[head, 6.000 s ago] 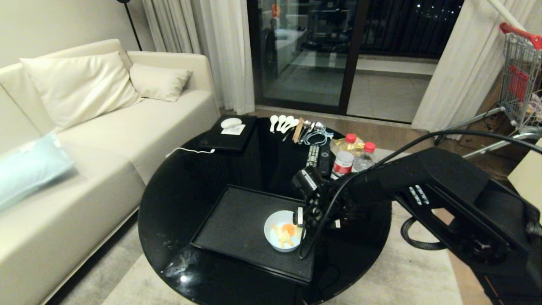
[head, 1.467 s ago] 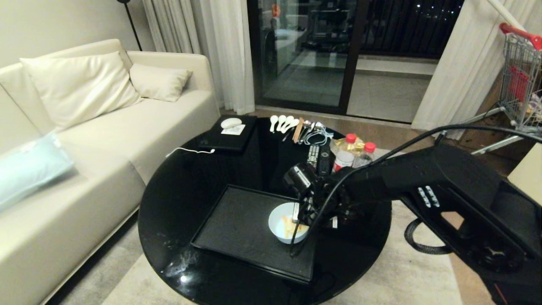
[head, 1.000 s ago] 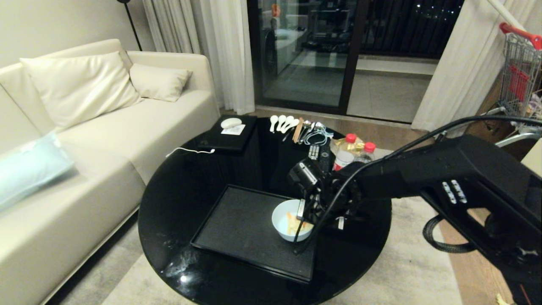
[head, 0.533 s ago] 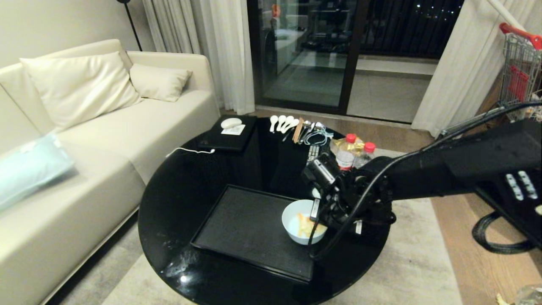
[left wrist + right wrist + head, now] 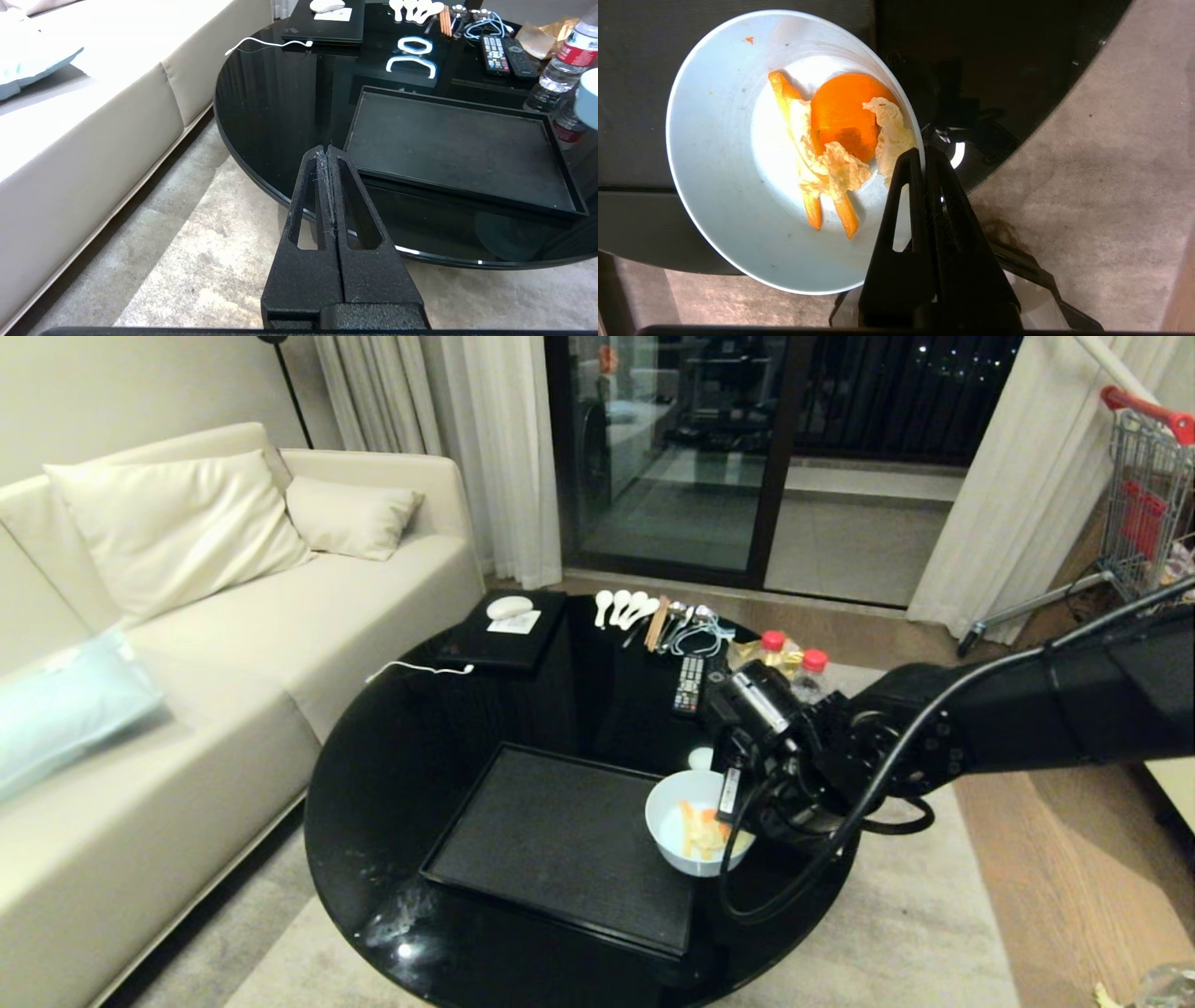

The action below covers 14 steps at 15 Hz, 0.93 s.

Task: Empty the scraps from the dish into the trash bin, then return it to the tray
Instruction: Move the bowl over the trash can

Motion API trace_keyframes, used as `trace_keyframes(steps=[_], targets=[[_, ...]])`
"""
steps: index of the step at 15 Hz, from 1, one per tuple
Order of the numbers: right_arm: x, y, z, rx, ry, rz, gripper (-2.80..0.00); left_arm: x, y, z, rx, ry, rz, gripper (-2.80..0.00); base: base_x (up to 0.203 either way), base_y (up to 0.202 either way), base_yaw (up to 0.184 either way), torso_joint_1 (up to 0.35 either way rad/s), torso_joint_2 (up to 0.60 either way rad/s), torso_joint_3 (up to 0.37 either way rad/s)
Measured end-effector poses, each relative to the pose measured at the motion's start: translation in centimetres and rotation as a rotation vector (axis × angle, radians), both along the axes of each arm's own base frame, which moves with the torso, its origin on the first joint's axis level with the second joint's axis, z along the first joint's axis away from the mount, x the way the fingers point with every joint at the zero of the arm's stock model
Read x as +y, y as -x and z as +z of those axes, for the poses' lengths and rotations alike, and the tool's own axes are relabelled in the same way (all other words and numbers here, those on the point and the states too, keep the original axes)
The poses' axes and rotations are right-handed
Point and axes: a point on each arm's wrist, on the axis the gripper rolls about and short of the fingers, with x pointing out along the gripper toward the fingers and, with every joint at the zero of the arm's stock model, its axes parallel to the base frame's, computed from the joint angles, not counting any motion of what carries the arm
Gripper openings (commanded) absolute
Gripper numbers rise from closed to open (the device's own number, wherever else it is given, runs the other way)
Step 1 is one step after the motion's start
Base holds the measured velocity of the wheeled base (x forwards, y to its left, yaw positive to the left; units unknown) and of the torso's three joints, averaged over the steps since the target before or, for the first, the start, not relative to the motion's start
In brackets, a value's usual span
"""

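The dish (image 5: 667, 821), a small pale bowl, hangs tilted above the right end of the black tray (image 5: 551, 831). My right gripper (image 5: 728, 803) is shut on its right rim. In the right wrist view the gripper (image 5: 920, 156) pinches the rim of the dish (image 5: 719, 177), one finger inside and one outside. The scraps (image 5: 840, 126), orange and pale pieces, lie in the bowl. A clear shiny sliver (image 5: 1162, 985) shows on the floor at the far right; I cannot tell if it is the trash bin. My left gripper (image 5: 327, 149) is shut and empty, parked beside the table.
The round black table (image 5: 420, 756) also carries bottles (image 5: 794, 672), a remote (image 5: 689, 672), white spoons (image 5: 624, 607) and a closed laptop (image 5: 504, 630). A sofa stands to the left and a shopping cart (image 5: 1148, 513) at the far right. Rug and wood floor lie right of the table.
The right gripper has lifted the dish off the tray and carried it right, toward the table's right edge. The arm has swung right. The left arm has not moved.
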Motion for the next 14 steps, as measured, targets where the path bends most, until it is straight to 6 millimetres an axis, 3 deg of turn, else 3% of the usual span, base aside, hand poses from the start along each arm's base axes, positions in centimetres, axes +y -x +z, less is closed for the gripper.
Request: trace_keyframes(steps=[3, 14], targets=[[-0.8, 0.1, 0.1, -0.014, 0.059, -0.046, -2.8, 0.0, 0.0, 0.0, 0.0, 0.0, 0.0, -2.8, 0.0, 0.0, 0.0, 0.0, 0.0, 0.0], [-3.7, 2.5, 1.1, -0.011, 0.03, -0.15, -2.8, 0.0, 0.0, 0.0, 0.0, 0.0, 0.0, -2.8, 0.0, 0.0, 0.0, 0.0, 0.0, 0.0]])
